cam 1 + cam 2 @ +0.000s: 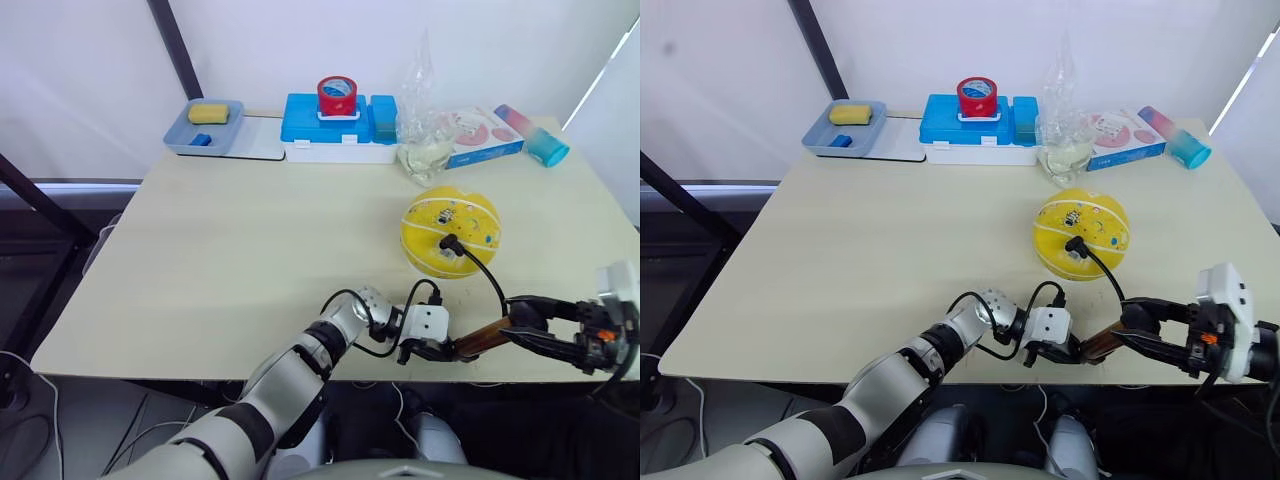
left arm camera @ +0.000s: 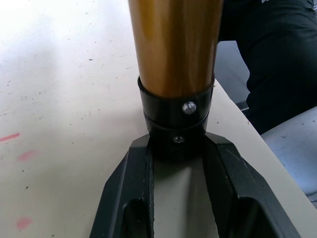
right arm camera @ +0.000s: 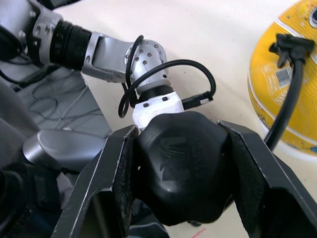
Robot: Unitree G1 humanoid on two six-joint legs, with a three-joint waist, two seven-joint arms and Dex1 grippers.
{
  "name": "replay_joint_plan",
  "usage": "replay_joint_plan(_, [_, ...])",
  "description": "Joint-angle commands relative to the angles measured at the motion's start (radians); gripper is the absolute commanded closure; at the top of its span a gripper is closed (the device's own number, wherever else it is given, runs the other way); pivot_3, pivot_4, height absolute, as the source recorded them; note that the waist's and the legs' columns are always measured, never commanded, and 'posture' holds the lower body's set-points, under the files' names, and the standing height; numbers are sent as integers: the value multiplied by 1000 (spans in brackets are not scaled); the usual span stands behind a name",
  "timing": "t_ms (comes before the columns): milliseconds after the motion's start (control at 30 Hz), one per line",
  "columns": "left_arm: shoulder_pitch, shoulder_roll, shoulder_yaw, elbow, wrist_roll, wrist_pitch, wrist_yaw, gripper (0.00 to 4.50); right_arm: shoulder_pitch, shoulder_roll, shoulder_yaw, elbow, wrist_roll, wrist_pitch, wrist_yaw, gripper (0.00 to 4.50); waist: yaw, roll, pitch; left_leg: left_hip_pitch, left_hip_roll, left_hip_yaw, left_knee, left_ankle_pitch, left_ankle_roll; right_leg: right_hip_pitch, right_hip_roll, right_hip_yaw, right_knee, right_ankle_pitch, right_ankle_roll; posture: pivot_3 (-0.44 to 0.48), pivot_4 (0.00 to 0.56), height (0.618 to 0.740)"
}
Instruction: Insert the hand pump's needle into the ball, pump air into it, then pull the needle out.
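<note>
On the smooth beige table [image 1: 220, 260] lies the round yellow ball [image 1: 450, 232] with the hose plugged in, and near the front edge the glossy bronze pump [image 1: 482, 339] is clamped at its base by the left gripper [image 1: 432, 350] and at its black handle by the right gripper [image 1: 520, 325].

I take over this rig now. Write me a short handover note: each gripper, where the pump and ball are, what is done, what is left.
Left gripper: shut on the black end cap of the hand pump, at the table's near edge.
Right gripper: shut on the pump's black handle.
Ball: on the table, beyond the pump.
Done: the hose end sits in the ball, so the needle looks inserted.
Left: pump air in, then pull the needle out.
</note>
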Motion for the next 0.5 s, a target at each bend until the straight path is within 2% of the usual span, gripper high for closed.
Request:
replay_joint_plan(33, [27, -65, -27, 45, 41, 27, -9, 3570, -24, -56, -182, 21, 82, 62, 21, 2497, 0, 0, 1, 0, 0, 0, 0, 0, 0, 0, 0, 0, 0, 0, 0, 0, 150, 729])
replay_joint_plan(167, [30, -67, -29, 44, 41, 27, -13, 3570, -82, -130, -340, 45, 217, 175, 16, 2497, 0, 1, 2, 0, 0, 0, 0, 0, 0, 0, 0, 0, 0, 0, 0, 0, 150, 729])
replay_joint_plan(333, [29, -67, -30, 44, 41, 25, -17, 3573, -169, -196, -449, 111, 307, 272, -17, 2497, -2, 3, 3, 0, 0, 0, 0, 0, 0, 0, -1, 0, 0, 0, 0, 0, 150, 729])
replay_joint_plan(500, [28, -66, -30, 44, 43, 24, -19, 3575, -184, -182, -450, 97, 310, 323, -28, 2497, -2, 3, 3, -1, -1, 0, 0, 0, 0, -1, -1, 0, 0, 0, 0, 0, 150, 729])
